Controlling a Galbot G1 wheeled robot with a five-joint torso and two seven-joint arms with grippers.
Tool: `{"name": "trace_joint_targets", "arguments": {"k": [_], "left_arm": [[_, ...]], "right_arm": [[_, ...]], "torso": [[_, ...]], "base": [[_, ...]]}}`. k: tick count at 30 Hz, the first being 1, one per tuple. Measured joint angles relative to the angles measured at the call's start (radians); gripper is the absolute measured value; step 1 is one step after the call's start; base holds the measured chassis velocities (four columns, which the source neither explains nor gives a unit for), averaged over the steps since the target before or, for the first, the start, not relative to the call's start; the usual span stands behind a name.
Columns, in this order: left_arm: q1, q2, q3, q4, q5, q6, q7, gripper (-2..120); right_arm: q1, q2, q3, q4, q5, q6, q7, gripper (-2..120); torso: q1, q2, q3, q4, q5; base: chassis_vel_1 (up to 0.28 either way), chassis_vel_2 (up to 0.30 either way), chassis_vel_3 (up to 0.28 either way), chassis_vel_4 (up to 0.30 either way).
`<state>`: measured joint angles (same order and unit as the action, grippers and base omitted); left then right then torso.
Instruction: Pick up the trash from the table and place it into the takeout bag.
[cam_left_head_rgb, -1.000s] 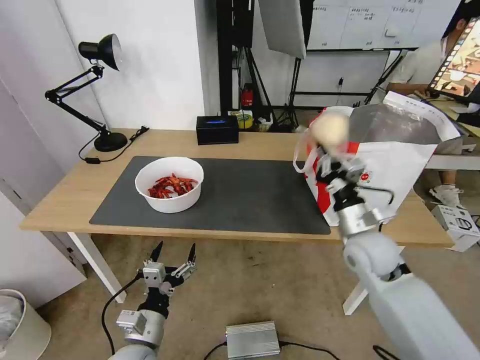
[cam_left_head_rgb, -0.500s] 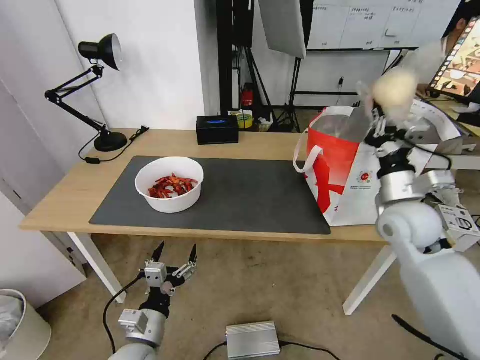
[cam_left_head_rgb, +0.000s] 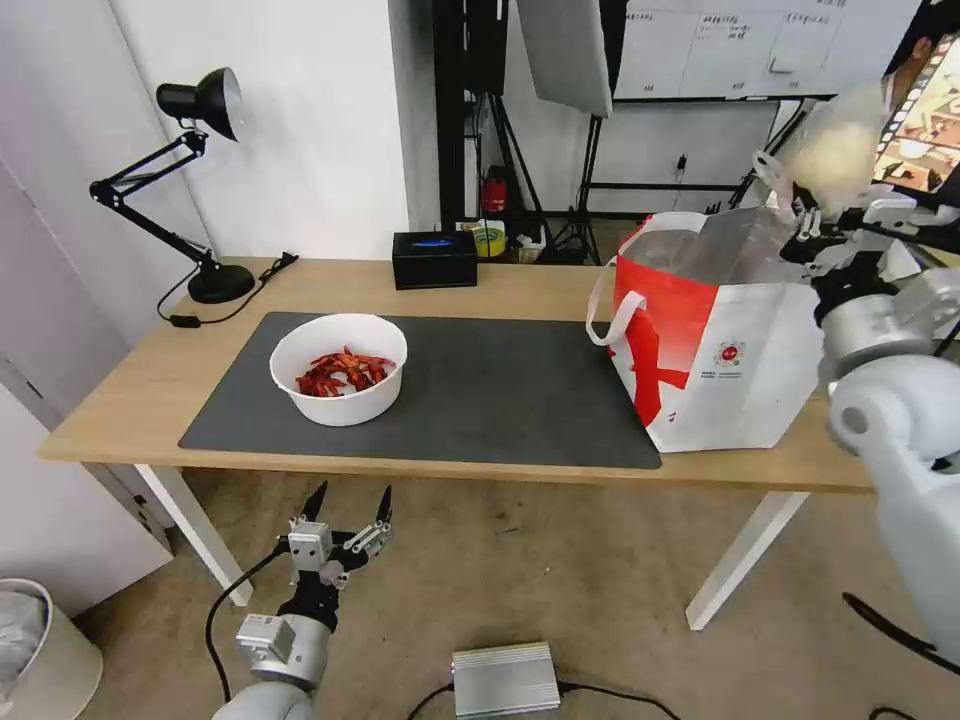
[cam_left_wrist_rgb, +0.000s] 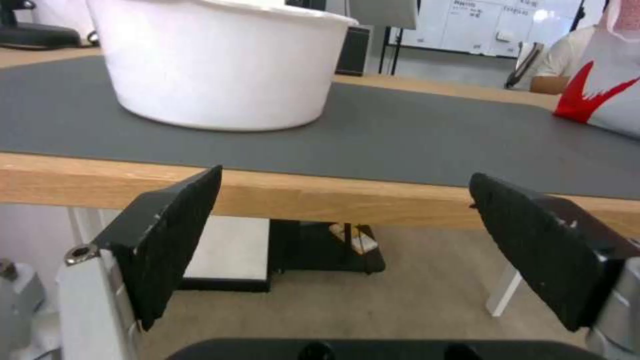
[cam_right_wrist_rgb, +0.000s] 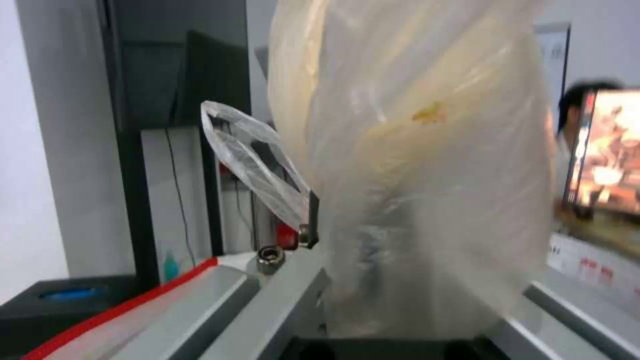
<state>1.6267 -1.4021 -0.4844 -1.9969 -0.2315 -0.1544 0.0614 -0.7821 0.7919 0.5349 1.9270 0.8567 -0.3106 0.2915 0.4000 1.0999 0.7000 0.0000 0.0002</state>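
The right gripper (cam_left_head_rgb: 822, 232) is clamped on the knotted clear bag (cam_left_head_rgb: 835, 150), the white lump standing up above its fingers, high over the far right corner of the takeout bag (cam_left_head_rgb: 730, 345). From where I stand the bundle looks closer to the bag's right edge than to the middle of the foil-lined mouth, so if it lets go here the lump may clip the rim or the foil flap and tumble off the right end of the table (cam_left_head_rgb: 520, 300). The loose plastic could also cling to a finger and not drop clean. The red-and-white bag stands light on the right of the dark mat; a knock from the arm could tip it. The white bowl (cam_left_head_rgb: 340, 368) of crayfish shells sits on the left of the mat. The left gripper (cam_left_head_rgb: 347, 508) hangs spread wide and empty below the table's near edge
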Motion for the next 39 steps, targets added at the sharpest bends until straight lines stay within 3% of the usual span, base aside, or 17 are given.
{"name": "trace_joint_targets", "arguments": {"k": [8,11,17,21,33,39], "left_arm": [[-0.011,-0.002,0.009,0.004,0.000,0.000,0.000,100],[-0.010,0.002,0.005,0.005,0.000,0.000,0.000,100],[-0.007,0.004,-0.001,0.003,-0.005,-0.004,0.000,100],[-0.006,0.005,-0.007,-0.002,-0.016,-0.004,0.000,100],[-0.008,0.010,-0.013,-0.007,-0.026,-0.006,0.001,100],[-0.009,0.013,-0.013,-0.007,-0.029,-0.007,0.001,100]], "right_arm": [[0.138,-0.044,-0.042,-0.065,0.195,-0.183,0.106,0],[0.237,-0.069,-0.091,-0.110,0.321,-0.301,0.158,0],[0.338,-0.081,-0.166,-0.169,0.473,-0.404,0.232,0],[0.355,-0.081,-0.194,-0.199,0.550,-0.421,0.265,0],[0.346,-0.059,-0.218,-0.223,0.589,-0.417,0.304,0],[0.344,-0.051,-0.225,-0.224,0.588,-0.414,0.305,24]], "torso": [[0.000,0.000,0.000,0.0000,-0.0002],[0.000,0.000,0.000,0.0000,-0.0001],[0.000,0.000,0.000,0.0002,-0.0003],[0.000,0.000,0.000,0.0000,-0.0002],[0.000,0.000,0.000,0.0000,-0.0002],[0.000,0.000,0.000,0.0000,-0.0002]], "base": [[0.000,0.000,0.000,0.000],[0.000,0.000,0.000,0.000],[0.000,0.000,0.000,0.000],[0.000,0.000,0.000,0.000],[0.000,0.000,0.000,0.000],[0.000,0.000,0.000,0.000]]}}
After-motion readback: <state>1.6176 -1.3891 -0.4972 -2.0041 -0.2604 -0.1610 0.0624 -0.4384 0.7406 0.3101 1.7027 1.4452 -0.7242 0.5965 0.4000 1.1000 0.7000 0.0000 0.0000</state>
